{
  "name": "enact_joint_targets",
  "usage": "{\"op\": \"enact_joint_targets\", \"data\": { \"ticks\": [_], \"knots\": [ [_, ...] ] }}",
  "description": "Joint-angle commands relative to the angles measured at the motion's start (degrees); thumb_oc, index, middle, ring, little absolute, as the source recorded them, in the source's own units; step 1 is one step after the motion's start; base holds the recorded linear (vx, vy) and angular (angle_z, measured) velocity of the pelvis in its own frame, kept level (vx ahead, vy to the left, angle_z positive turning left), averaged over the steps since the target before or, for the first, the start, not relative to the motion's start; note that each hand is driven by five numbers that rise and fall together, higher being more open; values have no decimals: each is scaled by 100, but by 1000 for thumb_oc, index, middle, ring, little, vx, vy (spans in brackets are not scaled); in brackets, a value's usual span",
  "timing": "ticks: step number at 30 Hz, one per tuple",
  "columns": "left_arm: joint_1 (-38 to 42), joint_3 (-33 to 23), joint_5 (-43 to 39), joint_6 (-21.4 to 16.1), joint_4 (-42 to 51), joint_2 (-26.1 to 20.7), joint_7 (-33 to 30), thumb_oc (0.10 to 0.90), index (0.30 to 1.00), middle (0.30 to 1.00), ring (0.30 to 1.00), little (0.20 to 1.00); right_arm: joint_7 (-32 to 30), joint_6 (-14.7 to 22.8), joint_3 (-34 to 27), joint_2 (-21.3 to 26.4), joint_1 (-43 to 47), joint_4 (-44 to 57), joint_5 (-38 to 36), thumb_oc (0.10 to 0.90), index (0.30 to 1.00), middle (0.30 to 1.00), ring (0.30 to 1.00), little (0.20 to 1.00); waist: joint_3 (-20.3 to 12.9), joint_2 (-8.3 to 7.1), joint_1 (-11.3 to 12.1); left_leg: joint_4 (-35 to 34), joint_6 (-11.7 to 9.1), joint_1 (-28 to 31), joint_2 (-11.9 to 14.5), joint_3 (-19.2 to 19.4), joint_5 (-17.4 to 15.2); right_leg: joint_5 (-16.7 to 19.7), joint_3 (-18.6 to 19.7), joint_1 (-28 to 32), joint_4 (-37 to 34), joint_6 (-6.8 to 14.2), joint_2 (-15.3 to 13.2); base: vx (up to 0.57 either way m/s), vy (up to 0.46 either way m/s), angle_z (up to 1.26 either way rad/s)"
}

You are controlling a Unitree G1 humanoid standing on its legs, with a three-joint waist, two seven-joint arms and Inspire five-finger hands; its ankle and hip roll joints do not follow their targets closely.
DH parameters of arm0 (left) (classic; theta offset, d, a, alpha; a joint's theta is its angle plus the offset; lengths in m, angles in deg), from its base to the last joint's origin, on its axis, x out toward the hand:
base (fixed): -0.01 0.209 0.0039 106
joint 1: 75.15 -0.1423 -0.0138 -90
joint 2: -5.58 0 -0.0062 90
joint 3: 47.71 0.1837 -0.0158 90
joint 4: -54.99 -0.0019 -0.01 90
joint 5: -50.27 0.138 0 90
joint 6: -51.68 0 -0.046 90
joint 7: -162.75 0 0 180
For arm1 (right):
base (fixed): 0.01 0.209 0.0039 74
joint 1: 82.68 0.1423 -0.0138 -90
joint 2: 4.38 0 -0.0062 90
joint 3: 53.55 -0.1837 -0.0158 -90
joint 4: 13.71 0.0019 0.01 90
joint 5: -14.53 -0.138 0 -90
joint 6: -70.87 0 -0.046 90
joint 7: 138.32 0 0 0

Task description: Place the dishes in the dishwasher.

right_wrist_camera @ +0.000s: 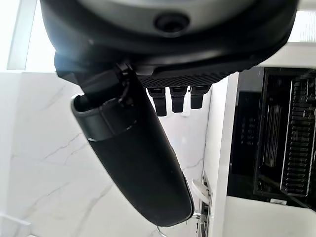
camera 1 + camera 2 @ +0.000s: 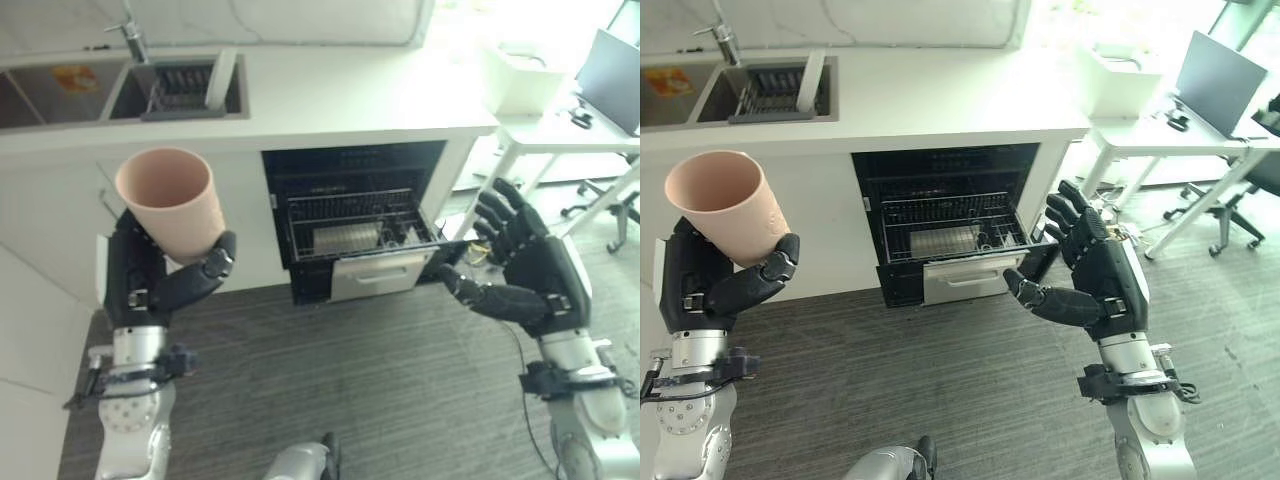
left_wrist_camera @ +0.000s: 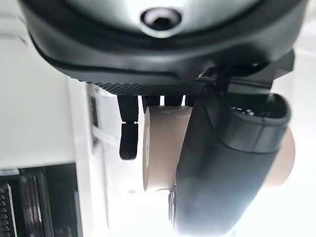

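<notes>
- Up at the left, a pink cup sits upright in the left hand, fingers and thumb wrapped around it.
- Farther right, the dishwasher stands open, rack pulled out.
- Right hand hovers near the rack, fingers spread, empty.
- Best carry the cup across slowly, then tip it mouth-down between the rack's wires.

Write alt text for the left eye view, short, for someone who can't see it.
The robot's left hand holds a pink cup upright, raised in front of a white counter. Its right hand is open near the pulled-out rack of the open dishwasher under the counter. A sink with a dish rack sits in the counter behind the cup.
</notes>
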Motion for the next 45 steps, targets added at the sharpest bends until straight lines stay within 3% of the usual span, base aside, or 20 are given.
{"op": "enact_joint_targets", "data": {
  "ticks": [1, 5, 6, 9, 13, 15, 17, 18, 21, 24, 25, 26, 27, 29, 32, 34, 38, 45],
  "knots": [
    [222, 3, 172, -510, 642, -234, -390, 400, 300, 300, 300, 300, 101, 445, 136, -14, 484, -74, -397, 800, 900, 900, 900, 900, -292, 387, -250, -244, -934, 298, 698, -796, -1, 1233, -321, -1482, 348, -237, 61, 294, 129, 32],
    [353, -32, 360, -458, 634, -295, -541, 400, 300, 300, 300, 300, 190, 583, 131, 147, 496, -138, -741, 800, 900, 900, 900, 900, -138, 200, -319, -244, -1068, 529, 781, -834, -196, 861, -583, -1733, -1294, -365, -217, 218, -285, 30],
    [402, -5, 497, -439, 630, -345, -602, 400, 300, 300, 300, 300, 242, 655, 119, 177, 511, -185, -896, 800, 900, 900, 900, 900, -32, 71, -400, -244, -1125, 687, 751, -890, -346, 688, -385, -2150, -1294, -277, -472, 243, -469, 63],
    [500, 145, 682, -383, 664, -402, -802, 400, 300, 300, 300, 300, 344, 691, 156, 110, 504, -128, -1071, 800, 900, 900, 900, 900, 83, 65, -571, -244, -1205, 931, 852, -1183, -608, 565, 332, -2940, -1294, -104, -664, 253, -398, 17],
    [275, 41, 627, -391, 775, -443, -856, 400, 300, 300, 300, 300, 441, 707, 219, 126, 364, 98, -1007, 800, 900, 900, 900, 900, 61, 1, -529, -244, -1339, 1144, 1019, -1339, -842, 623, 344, -2900, -1294, 13, -758, 279, -449, 54],
    [197, 30, 638, -311, 854, -417, -908, 400, 300, 300, 300, 300, 395, 624, 282, 166, 409, 163, -937, 800, 900, 900, 900, 900, -65, -19, -474, -244, -1530, 1210, 1255, -1325, -859, 493, 170, -2737, -1294, 61, -721, 214, -507, 25],
    [156, 9, 486, -257, 854, -381, -932, 400, 300, 300, 300, 300, 231, 368, 369, 299, 645, 136, -1004, 800, 900, 900, 900, 900, -203, 25, -426, -244, -1755, 1364, 1567, -1247, -812, 389, -88, -2686, -1294, -25, -666, 206, -466, 11],
    [127, 1, 484, -265, 882, -361, -946, 400, 300, 300, 300, 300, 250, 370, 406, 307, 706, 91, -956, 800, 900, 900, 900, 900, -235, 62, -405, -244, -1808, 1355, 1663, -1212, -737, 337, -132, -2636, -1294, -102, -581, 191, -400, -6],
    [34, 18, 549, -342, 926, -320, -919, 400, 300, 300, 300, 300, 244, 398, 385, 432, 655, 52, -872, 800, 900, 900, 900, 900, -241, 172, -352, -244, -1838, 1234, 2006, -922, 289, 24, -181, -2304, -1294, -369, -219, 158, -331, 1],
    [-1, 50, 455, -467, 869, -243, -720, 400, 300, 300, 300, 300, 255, 436, 209, 466, 536, -12, -889, 800, 900, 900, 900, 900, -206, 161, -422, -244, -1847, 1209, 2156, -320, 766, -150, -335, -2104, -1294, -554, -163, 108, -285, 11],
    [-1, 88, 485, -507, 853, -230, -682, 400, 300, 300, 300, 300, 237, 467, 172, 480, 500, -25, -877, 800, 900, 900, 900, 900, -186, 144, -444, -244, -1837, 1216, 2144, -147, 801, -175, -391, -2058, -1294, -591, -175, 87, -202, 35],
    [8, 152, 506, -562, 834, -215, -611, 400, 300, 300, 300, 300, 182, 514, 122, 514, 463, -43, -860, 800, 900, 900, 900, 900, -141, 131, -446, -244, -1774, 1177, 1967, 14, 644, -199, -467, -1993, -1294, -619, -178, 119, -189, 41],
    [-37, 187, 466, -584, 845, -202, -507, 400, 300, 300, 300, 300, 107, 483, 100, 561, 494, -53, -879, 800, 900, 900, 900, 900, -84, 172, -407, -244, -1654, 1037, 1546, -16, 235, -211, -452, -1954, -1294, -611, -90, 130, -131, 51],
    [-103, 191, 431, -588, 859, -172, -416, 400, 300, 300, 300, 300, 70, 393, 126, 551, 547, -65, -871, 800, 900, 900, 900, 900, -53, 278, -388, -244, -1566, 863, 1243, -31, -111, -222, -417, -1937, -1294, -565, 53, 127, -27, 42],
    [-94, 293, 551, -648, 852, -147, -482, 400, 300, 300, 300, 300, 0, 345, 368, 432, 552, -48, -654, 800, 900, 900, 900, 900, -22, 430, -304, -244, -1603, 350, 1151, -76, -30, -314, -446, -1823, -1294, -552, 274, 149, 17, 6],
    [67, 396, 773, -618, 814, -167, -637, 400, 300, 300, 300, 300, 52, 247, 514, 479, 589, -68, -683, 800, 900, 900, 900, 900, -37, 399, -232, -244, -1620, 119, 1179, -179, 133, -471, -417, -1681, -1294, -622, 377, 148, 94, -19],
    [239, 492, 908, -487, 768, -277, -791, 400, 300, 300, 300, 300, 356, 21, 453, 634, 554, -90, -1010, 800, 900, 900, 900, 900, -144, 366, -280, -244, -1538, 213, 1129, -253, -1, -492, -498, -1666, -1294, -590, 300, 89, 139, -42],
    [589, 778, 1214, -462, 466, -401, -601, 400, 300, 300, 300, 300, 641, -227, 546, 462, 583, -147, -1368, 800, 900, 900, 900, 900, -194, 199, -360, -244, -1331, 460, 925, -327, -251, -413, -605, -1525, -1294, -502, 105, 91, 97, 2]
  ]
}}
